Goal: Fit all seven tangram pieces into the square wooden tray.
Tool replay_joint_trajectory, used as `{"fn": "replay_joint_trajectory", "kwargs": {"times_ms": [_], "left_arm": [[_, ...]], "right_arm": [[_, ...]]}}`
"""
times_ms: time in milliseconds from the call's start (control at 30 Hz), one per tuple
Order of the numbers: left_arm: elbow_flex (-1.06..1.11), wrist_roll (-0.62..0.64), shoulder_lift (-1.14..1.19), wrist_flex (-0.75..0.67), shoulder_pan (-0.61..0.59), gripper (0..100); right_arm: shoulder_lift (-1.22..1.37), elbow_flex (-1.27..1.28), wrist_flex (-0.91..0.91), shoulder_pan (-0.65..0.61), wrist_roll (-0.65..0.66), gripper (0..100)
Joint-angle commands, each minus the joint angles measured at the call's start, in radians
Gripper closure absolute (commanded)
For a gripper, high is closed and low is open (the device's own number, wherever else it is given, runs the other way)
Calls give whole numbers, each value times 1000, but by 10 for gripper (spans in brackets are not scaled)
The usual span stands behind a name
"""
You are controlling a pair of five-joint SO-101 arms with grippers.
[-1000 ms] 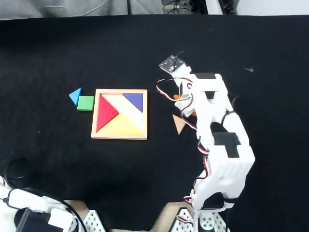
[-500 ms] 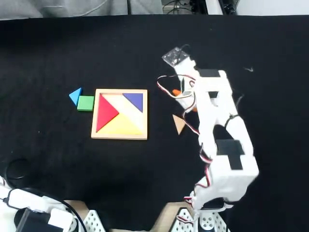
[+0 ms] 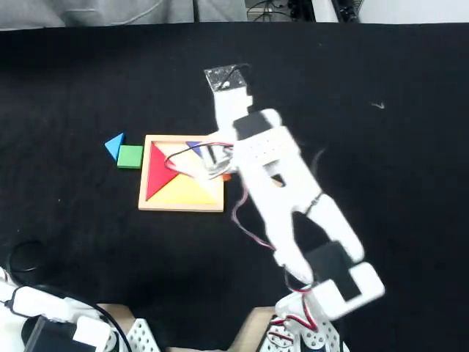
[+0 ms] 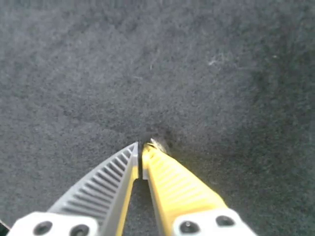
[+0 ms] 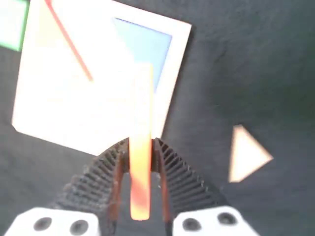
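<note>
The right hand pinches the orange piece on edge. The piece's long axis points straight out from the hand, across the rim of the wooden tray. The left hand is closed on nothing, low over the bare tabletop.

Black cloth table, grey surface behind

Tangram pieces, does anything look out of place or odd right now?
Nothing looks damaged. Three pieces lie outside the tray: a blue triangle and green square beside one side, a pale triangle off the opposite side. The right end effector grips an orange piece on edge.
</note>
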Motion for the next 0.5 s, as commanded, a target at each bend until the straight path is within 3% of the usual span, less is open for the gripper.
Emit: {"fn": "replay_joint_trajectory", "kwargs": {"times_ms": [0, 167, 467], "left_arm": [[1, 11, -6, -17, 15, 970], [1, 11, -6, -17, 15, 970], [1, 11, -6, -17, 15, 970]], "right_arm": [[85, -58, -74, -77, -239, 987], [165, -59, -112, -106, -307, 987], [182, -62, -163, -114, -298, 987]]}}
